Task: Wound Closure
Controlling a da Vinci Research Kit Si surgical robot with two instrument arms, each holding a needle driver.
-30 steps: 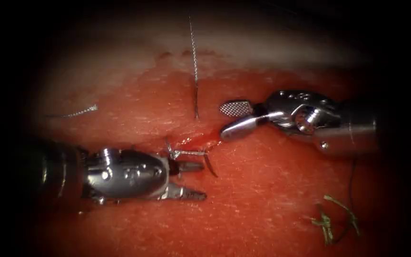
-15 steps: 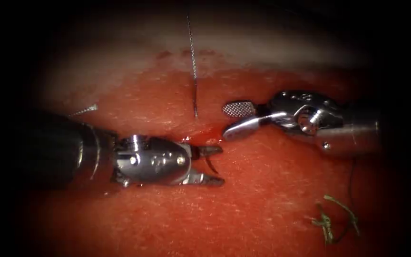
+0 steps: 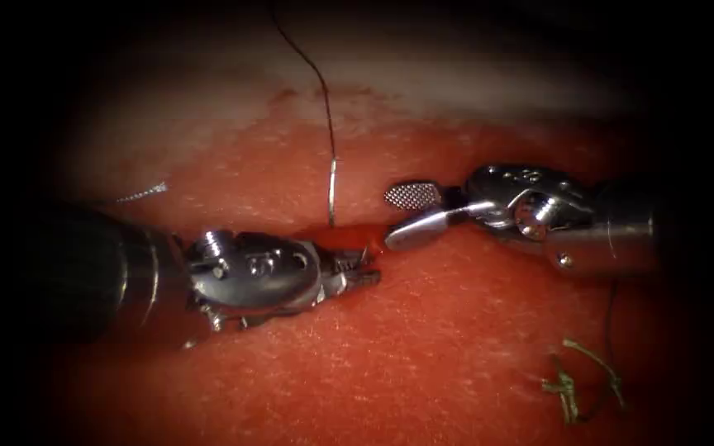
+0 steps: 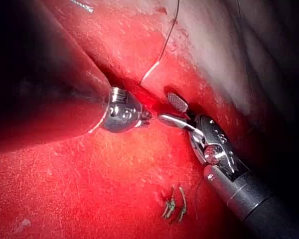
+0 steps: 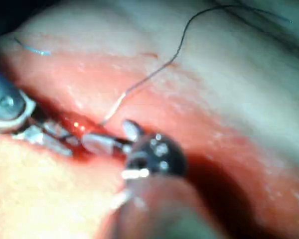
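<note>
The cut (image 3: 336,234) runs crosswise over the tissue (image 3: 456,347), wet with red fluid at its middle. The thread (image 3: 331,186) stands straight up out of it and trails away behind. My left tool (image 3: 369,275) lies along the cut from the left, its jaws closed at the wet spot; what they pinch, I cannot tell. My right tool (image 3: 392,217) faces it from the right, jaws spread and empty, near the thread's foot. The left tip looks nearer. I cannot tell where the needle is.
</note>
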